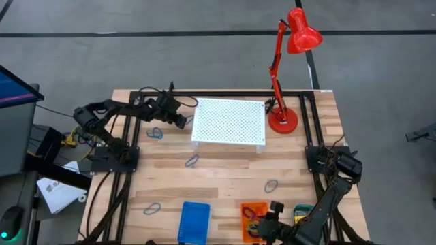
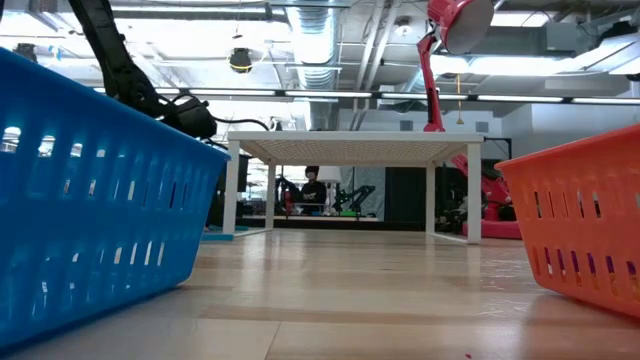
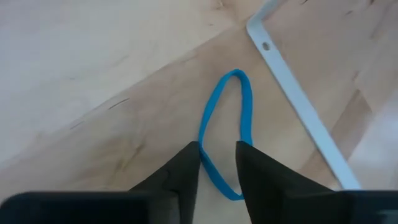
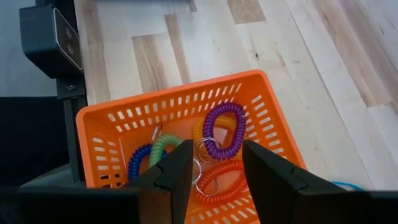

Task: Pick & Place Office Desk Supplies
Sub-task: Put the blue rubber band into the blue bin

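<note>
A thin blue oval loop (image 3: 227, 124) lies flat on the wooden table beside the white perforated stand's foot bar (image 3: 298, 99). My left gripper (image 3: 217, 146) is low over it at the stand's left edge (image 1: 181, 122), open, with a fingertip on either side of the loop's near end. My right gripper (image 4: 216, 144) hangs open with nothing between its fingers above the orange basket (image 4: 261, 99) at the table's near edge (image 1: 272, 223). In that basket lie purple (image 4: 224, 130), orange, blue and green coiled loops. My left gripper slants down from above, its two fingers on either side of the blue loop's near end (image 3: 208, 165). I cannot tell whether a finger touches the band. The loop lies flat on the table.
More loops lie on the table (image 1: 155, 133), (image 1: 191, 161), (image 1: 272, 185), (image 1: 151, 209). A blue basket (image 1: 194, 221) stands left of the orange one (image 1: 253, 209). The white stand (image 1: 229, 121) and the red lamp (image 1: 282, 121) fill the far side. A small yellow-green box (image 1: 302, 214) sits by my right arm.
</note>
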Controlling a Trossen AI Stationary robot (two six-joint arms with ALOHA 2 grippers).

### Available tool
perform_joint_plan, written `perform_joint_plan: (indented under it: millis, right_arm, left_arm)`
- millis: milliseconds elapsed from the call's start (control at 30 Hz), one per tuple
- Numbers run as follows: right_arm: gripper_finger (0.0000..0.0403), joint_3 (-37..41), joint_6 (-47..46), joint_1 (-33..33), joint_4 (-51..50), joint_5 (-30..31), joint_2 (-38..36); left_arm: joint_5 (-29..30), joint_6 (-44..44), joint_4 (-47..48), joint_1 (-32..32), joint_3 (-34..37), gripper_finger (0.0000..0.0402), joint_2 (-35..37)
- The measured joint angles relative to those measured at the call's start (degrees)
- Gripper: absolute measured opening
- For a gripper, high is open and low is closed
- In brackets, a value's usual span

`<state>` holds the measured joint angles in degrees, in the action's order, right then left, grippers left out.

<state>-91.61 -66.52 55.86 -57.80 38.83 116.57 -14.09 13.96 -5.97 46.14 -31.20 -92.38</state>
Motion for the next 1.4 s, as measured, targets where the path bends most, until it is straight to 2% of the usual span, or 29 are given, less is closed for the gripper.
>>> perform_joint_plan:
  millis: [300,500,700,867,1133,1267,1400]
  right_arm:
    - [0.0134,0.0,0.0,0.0,0.0,-0.02,0.0]
    - [0.0134,0.0,-0.07,0.0,0.02,-0.26,-0.02]
    - [0.0134,0.0,-0.49,0.0,-0.02,-0.44,-0.03]
    - [0.0134,0.0,-1.01,0.0,-0.02,-0.44,-0.04]
    - [0.0133,-0.02,-1.03,0.0,-0.04,-0.39,-0.04]
    - [0.0134,-0.02,-1.06,0.0,-0.07,-0.39,-0.07]
    - [0.0134,-0.02,-1.27,0.0,-0.04,-0.26,-0.07]
  left_arm:
    - [2.76,-0.43,1.31,-0.69,0.06,0.0007,-0.13]
    - [2.91,-2.77,2.62,-0.69,0.11,0.0002,1.2]
    - [2.64,-3.79,9.01,-1.03,0.52,0.0001,7.82]
    - [9.85,-4.92,18.6,-3.32,0.42,0.0001,15.97]
    - [16.06,-1.91,32.28,-15.37,0.37,0.0,28.82]
    - [19.28,2.65,37.49,-24.75,0.35,0.0,34.06]
    - [21.91,8.6,38.7,-34.93,0.33,0.0,37.57]
